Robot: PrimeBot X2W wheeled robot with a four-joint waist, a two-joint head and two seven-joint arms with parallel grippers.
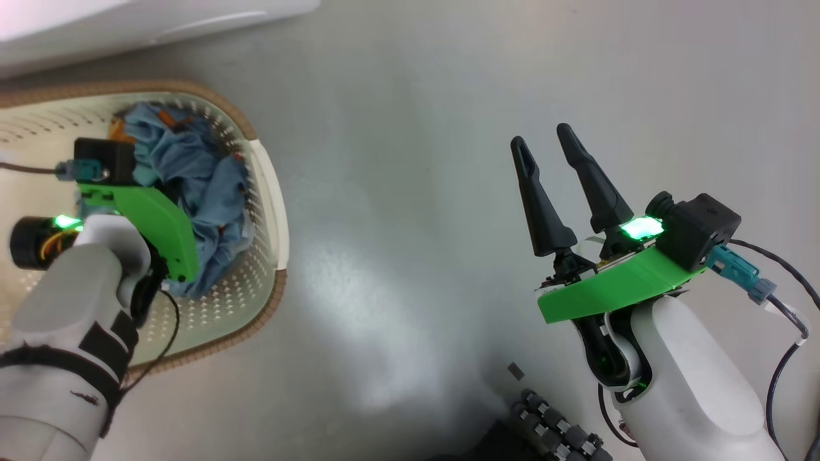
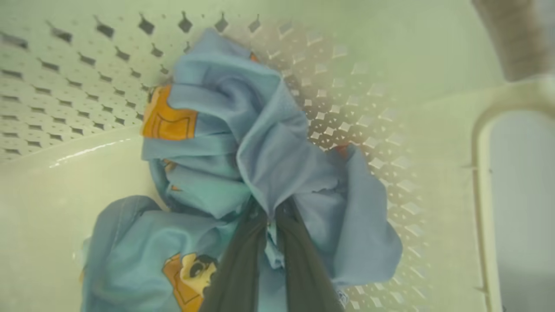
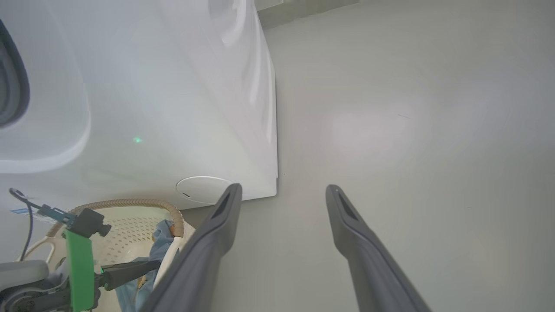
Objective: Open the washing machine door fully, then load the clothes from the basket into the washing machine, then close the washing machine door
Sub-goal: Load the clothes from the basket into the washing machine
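The cream perforated basket (image 1: 264,301) stands on the floor at the left, with the light blue clothes (image 1: 205,173) bunched inside it. My left gripper (image 2: 269,216) reaches down into the basket (image 2: 65,86) and is shut on a fold of the clothes (image 2: 260,143), fabric pinched between its dark fingers (image 2: 243,260). In the head view its green wrist mount hides the fingers. My right gripper (image 1: 544,144) hangs open over bare floor, well to the right of the basket, with nothing between its fingers. The white washing machine (image 3: 173,108) stands just behind the basket (image 3: 130,203). The washing machine door is partly in view.
The machine's round service cap (image 3: 201,189) sits low on its front, near its corner. A grey gasket edge (image 3: 11,82) shows at the far left. Open grey floor (image 1: 410,192) lies between the arms. Black cables (image 1: 778,365) trail from the right wrist.
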